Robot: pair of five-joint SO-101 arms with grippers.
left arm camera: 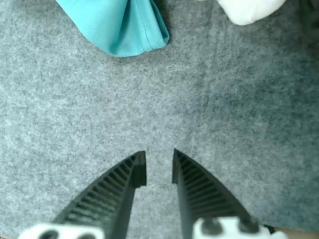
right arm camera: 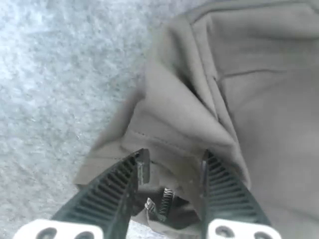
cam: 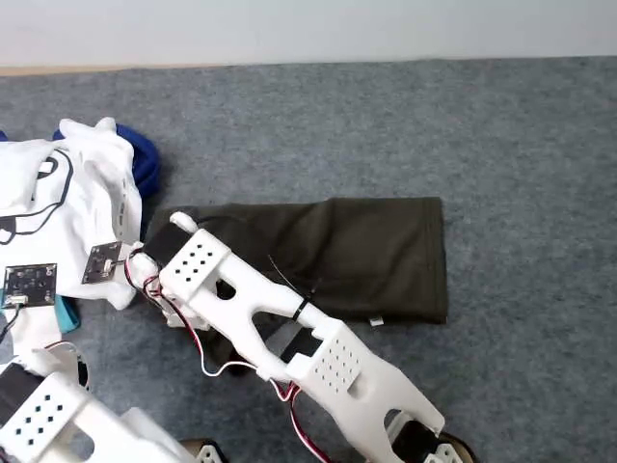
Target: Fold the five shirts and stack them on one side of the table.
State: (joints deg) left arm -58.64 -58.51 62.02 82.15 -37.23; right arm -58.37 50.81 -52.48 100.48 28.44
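the dark olive shirt [cam: 376, 256] lies folded into a long rectangle in the middle of the grey carpeted surface [cam: 501, 125], its far end flat and its near-left end rumpled. the right arm [cam: 289, 328] stretches slantwise across that shirt, and the right hand [right arm camera: 174, 167] sits at the rumpled end. its jaws stand apart, released, with a bunched fold of the olive cloth and a small sewn label between them; one jaw is beside the shirt's edge, next to bare surface.

at the left side of the surface is a loose heap: a white shirt [cam: 58, 193] with black line print on top, a blue shirt [cam: 145, 164] showing behind it and a teal shirt [left arm camera: 119, 25] peeking out at its near edge. the left hand [left arm camera: 159, 167] hangs above bare surface just beside the teal cloth, its jaws a little apart and holding nothing, with a corner of the white shirt near
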